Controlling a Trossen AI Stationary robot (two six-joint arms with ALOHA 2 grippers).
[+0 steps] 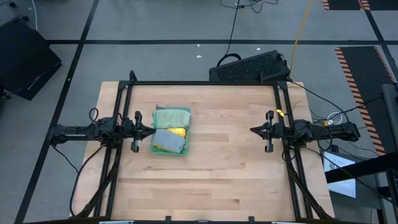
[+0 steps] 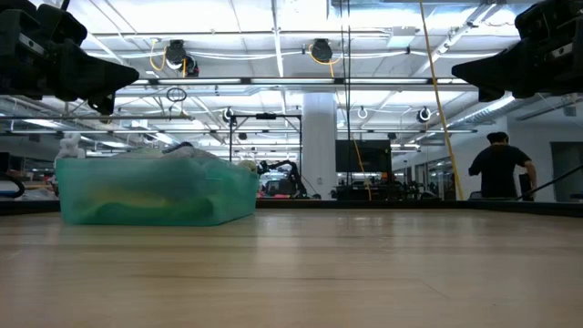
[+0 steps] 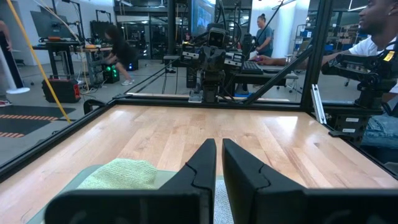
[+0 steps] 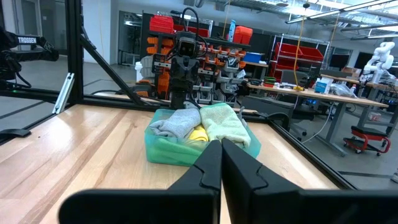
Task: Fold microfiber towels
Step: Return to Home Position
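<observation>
High view showed a wooden surface (image 1: 211,180) with a green bin (image 1: 157,148) on its left half. Three folded towels lay in the bin. A pale green towel (image 1: 172,117) filled the far part. A grey towel (image 1: 168,140) lay in the near part, and a yellow towel (image 1: 179,132) peeked out between them.

The left hand (image 1: 149,130) pointed at the bin from the left side, with its tip at the bin's edge. Its two fingers were together, with only a thin line between them. The right hand (image 1: 254,130) was well apart from the bin, over the right side of the surface, and pointed back at the left hand. Its fingers were pressed together too. Neither hand held anything.

In the low view, the bin (image 2: 155,196) sat flat on the surface, and both hands hung high in the air, the left hand (image 2: 114,77) above the bin and the right hand (image 2: 469,71) far off to the side. A person (image 2: 499,166) stood in the room behind.

The left wrist view looked past the left hand (image 3: 219,152) and showed the pale green towel (image 3: 121,174) just under it. The right wrist view looked past the right hand (image 4: 221,158) to the bin (image 4: 177,154), with the grey towel (image 4: 174,123), the yellow towel (image 4: 199,134) and the pale green towel (image 4: 225,124) inside. A black case (image 1: 249,67) lay on the floor past the far edge of the surface.
</observation>
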